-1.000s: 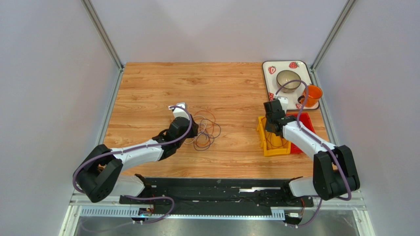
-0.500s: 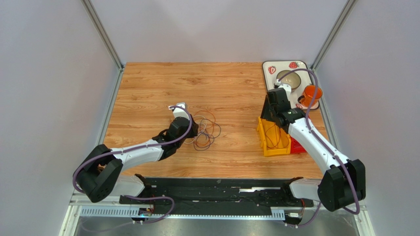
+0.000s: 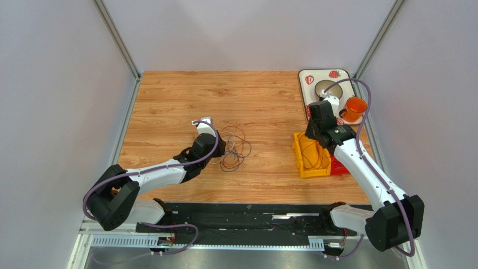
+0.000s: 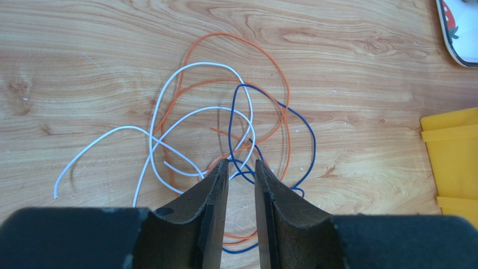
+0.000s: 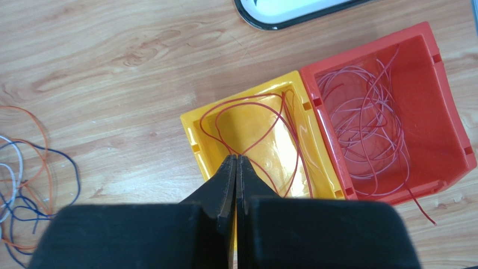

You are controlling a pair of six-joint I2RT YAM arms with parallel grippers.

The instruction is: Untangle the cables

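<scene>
While the left gripper [image 4: 241, 163] hovers with its jaws slightly apart over the tangled orange, white and blue cables [image 4: 224, 126] on the wooden table [image 4: 73, 50], the right gripper [image 5: 236, 159] is pressed together above the yellow bin [image 5: 193, 134], where a red cable [image 5: 241, 101] lies.

Tally on the worktop: one yellow plastic bin [image 5: 249, 126], one red plastic bin [image 5: 449, 106], one strawberry-print tray [image 3: 321, 73], one round bowl [image 3: 324, 87], one orange cup [image 3: 355, 107], and loose thin wires in three colours: orange wire [image 4: 263, 56], white wire [image 4: 196, 64], blue wire [image 4: 311, 140].
</scene>
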